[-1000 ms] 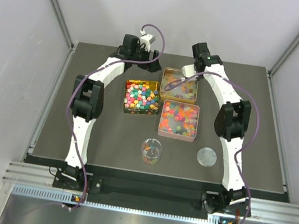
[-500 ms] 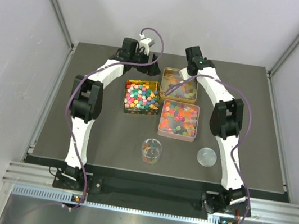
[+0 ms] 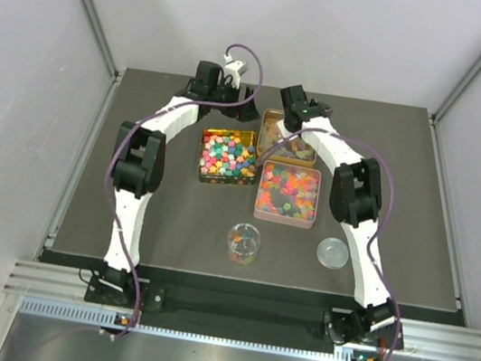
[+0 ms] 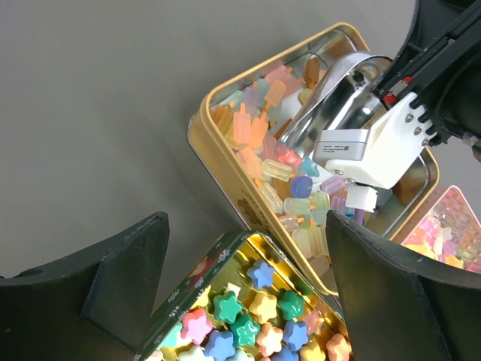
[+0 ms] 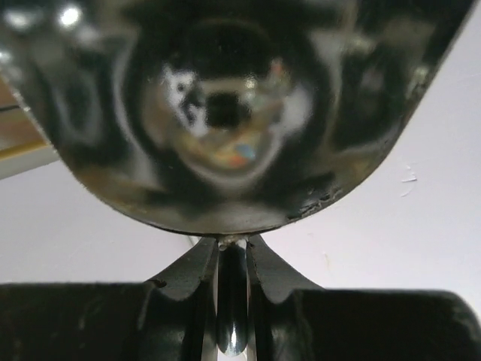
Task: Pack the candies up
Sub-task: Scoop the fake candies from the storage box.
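1. The candies (image 4: pixel 278 180) are tiny and look very light. The see-through ones look soft and maybe a bit sticky. They would likely squash or slip away if a gripper pinched them.
2. Grabbing them one by one looks like a poor plan. A shiny metal scoop (image 4: pixel 338 86) can slide under a pile and lift many at once. The good place to hold is the scoop's thin handle.
3. The right gripper (image 5: pixel 233 259) is pressed together on that handle. The scoop's bowl sits down among the candies in the gold tin (image 4: pixel 204 147) at the back of the counter (image 3: pixel 171 215).
4. The left gripper (image 4: pixel 244 241) is spread wide and holds nothing. It hangs above the spot where the gold tin sits just beside the green tin (image 4: pixel 192 297).
5. The gold tin's candies are pale pink, orange, yellow and blue, and light shines through them. The green tin holds solid star candies (image 4: pixel 248 320) in pink, green, yellow and blue.
6. A pink tin (image 3: pixel 282 221) nearer the arms holds bright mixed candies. A small clear cup (image 3: pixel 246 227) at the front has a few inside, with a round lid (image 3: pixel 333 252) lying apart to its right.
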Controlling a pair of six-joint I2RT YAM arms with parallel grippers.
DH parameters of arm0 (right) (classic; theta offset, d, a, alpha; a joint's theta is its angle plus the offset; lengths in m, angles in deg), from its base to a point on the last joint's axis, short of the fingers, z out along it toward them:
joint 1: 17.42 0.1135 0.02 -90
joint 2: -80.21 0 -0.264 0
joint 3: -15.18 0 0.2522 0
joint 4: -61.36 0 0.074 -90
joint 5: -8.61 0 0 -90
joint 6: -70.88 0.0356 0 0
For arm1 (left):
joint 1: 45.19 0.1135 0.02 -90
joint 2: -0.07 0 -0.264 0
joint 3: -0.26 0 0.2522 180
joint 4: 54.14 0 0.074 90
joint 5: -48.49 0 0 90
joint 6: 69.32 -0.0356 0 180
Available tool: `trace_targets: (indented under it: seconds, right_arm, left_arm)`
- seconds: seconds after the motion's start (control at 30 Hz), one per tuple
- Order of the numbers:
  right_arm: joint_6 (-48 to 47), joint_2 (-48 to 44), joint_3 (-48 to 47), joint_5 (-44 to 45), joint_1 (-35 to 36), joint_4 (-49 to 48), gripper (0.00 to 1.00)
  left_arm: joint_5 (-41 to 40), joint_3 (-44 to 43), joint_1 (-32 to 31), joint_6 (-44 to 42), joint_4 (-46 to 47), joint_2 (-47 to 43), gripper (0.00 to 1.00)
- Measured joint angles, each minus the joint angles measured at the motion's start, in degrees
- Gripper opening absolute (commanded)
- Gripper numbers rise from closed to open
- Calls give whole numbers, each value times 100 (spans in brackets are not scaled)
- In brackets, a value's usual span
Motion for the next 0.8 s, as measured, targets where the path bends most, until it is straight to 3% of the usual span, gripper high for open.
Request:
trace_targets:
  seconds: [0.53,0.8]
  right_arm:
    - [442,-125,433,-546,17,192,0]
    - [544,-122,79,-1209,42,732,0]
  left_arm:
    - [66,474,22,13,79,-385,88]
    - [68,732,28,13,125,-496,88]
